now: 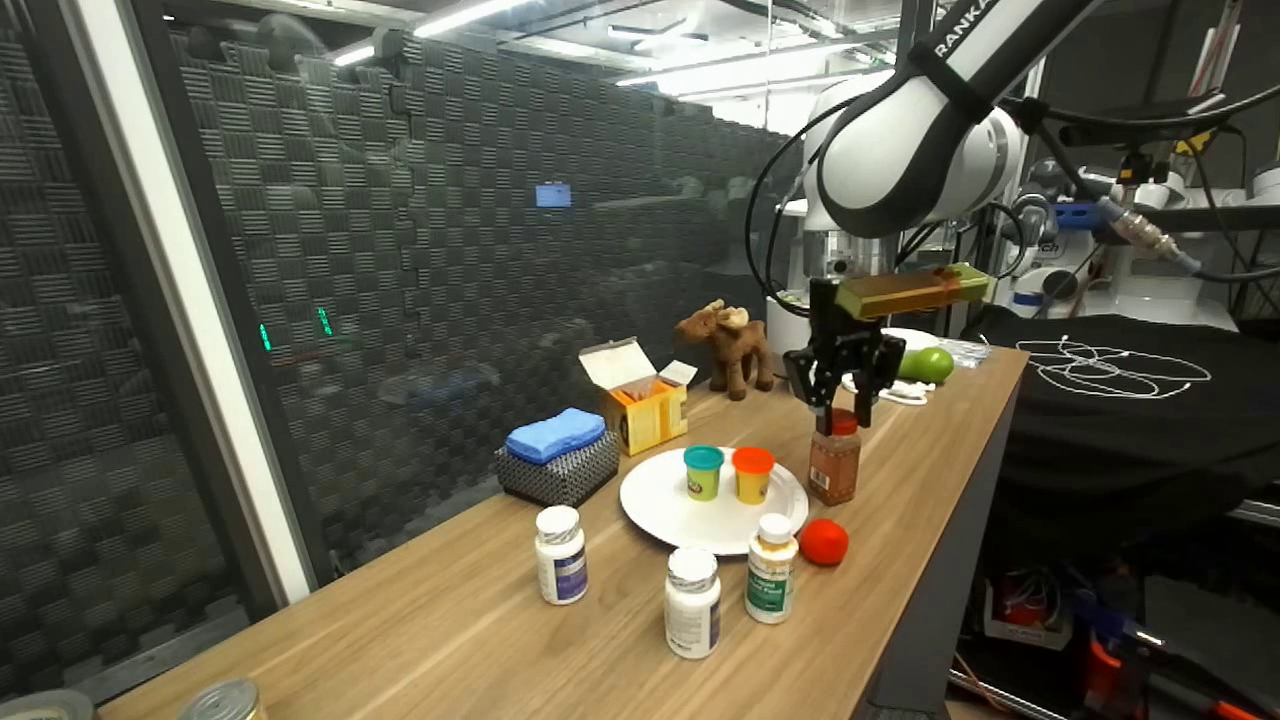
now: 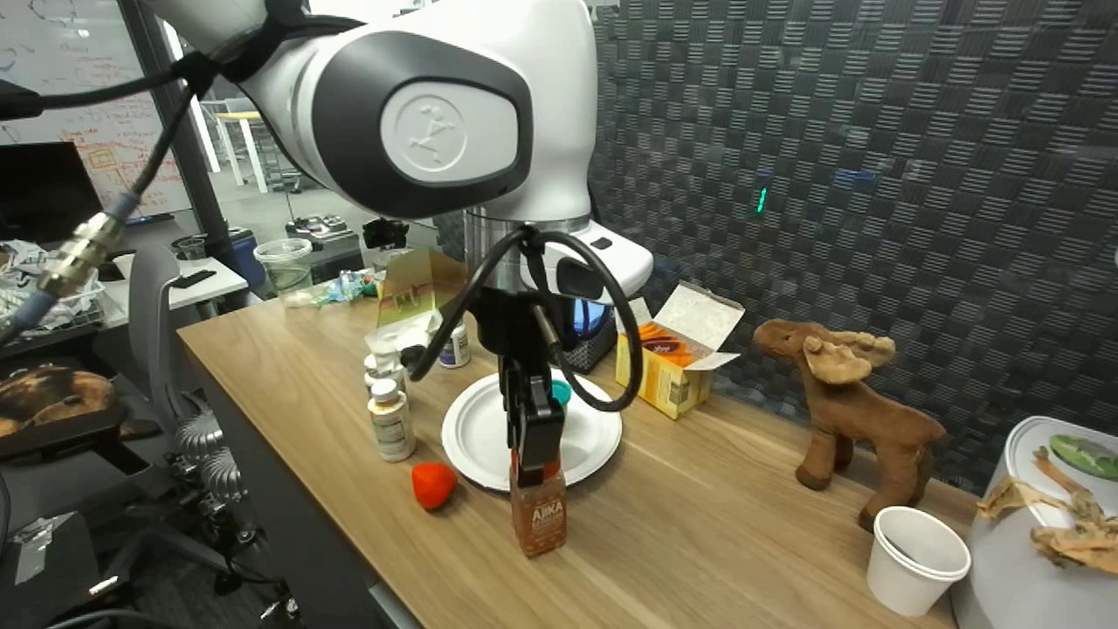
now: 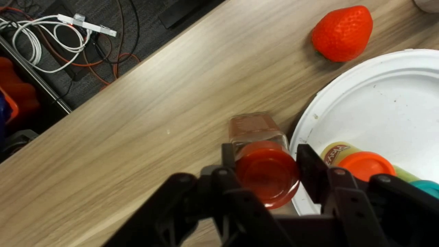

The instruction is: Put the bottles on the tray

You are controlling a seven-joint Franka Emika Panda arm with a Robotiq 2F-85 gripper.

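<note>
The orange-red bottle (image 1: pixel 834 472) stands upright on the table, close beside the round white tray (image 1: pixel 700 532). My gripper (image 3: pixel 266 154) points down over it, shut on its red cap, with a finger against each side in the wrist view. Both exterior views show the gripper around the bottle's top. Across the plate from the arm are a white bottle with a purple label (image 1: pixel 562 557), another white bottle (image 1: pixel 692 605) and a green-labelled bottle (image 1: pixel 770 580), all upright on the table. The arm partly covers the tray in an exterior view.
Two Play-Doh tubs, teal-lidded (image 1: pixel 703 478) and orange-lidded (image 1: pixel 752 478), stand on the tray. A red strawberry (image 3: pixel 343 33) lies near its rim. Behind are a dark box (image 1: pixel 560 475) under a blue cloth, an open yellow box (image 1: pixel 652 415) and a toy moose (image 1: pixel 738 350).
</note>
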